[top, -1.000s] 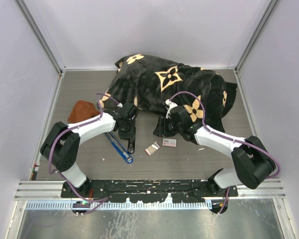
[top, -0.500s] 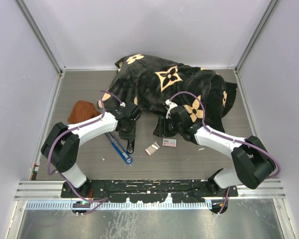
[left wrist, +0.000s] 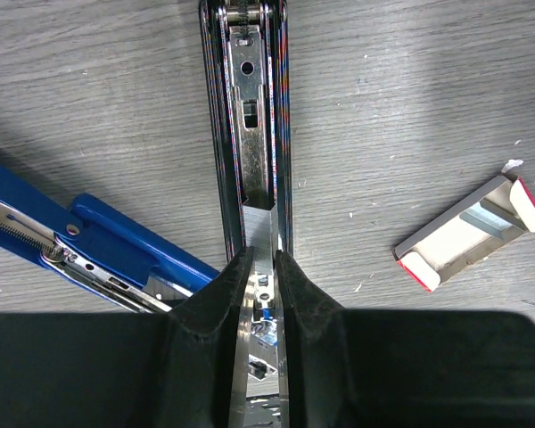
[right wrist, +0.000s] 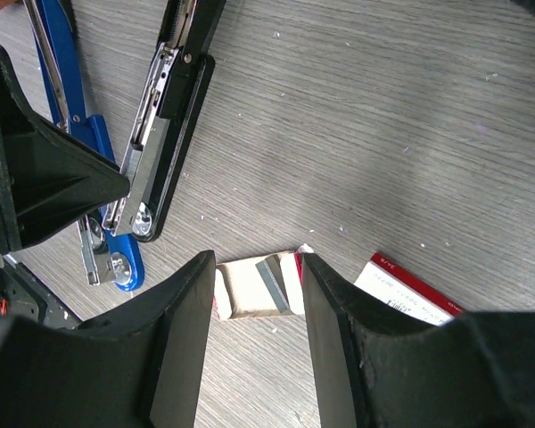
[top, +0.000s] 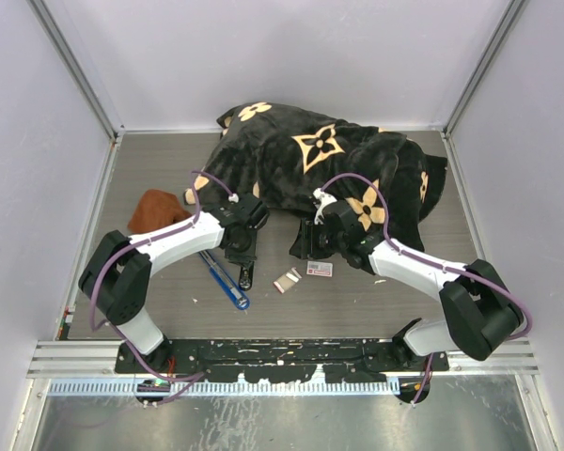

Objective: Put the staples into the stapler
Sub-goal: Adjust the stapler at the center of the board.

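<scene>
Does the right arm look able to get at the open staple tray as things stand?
Likely yes: the right fingers stand open with the tray showing bare between them, and nothing lies in the way.

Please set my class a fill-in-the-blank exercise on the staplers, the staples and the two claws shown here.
1. The left claw pinches a strip of staples over the metal rail of a stapler whose body is ____.
2. The other stapler, lying beside it, is ____.
3. The right claw, above the staples tray, has its jaws ____.

Missing words: black; blue; open.
</scene>
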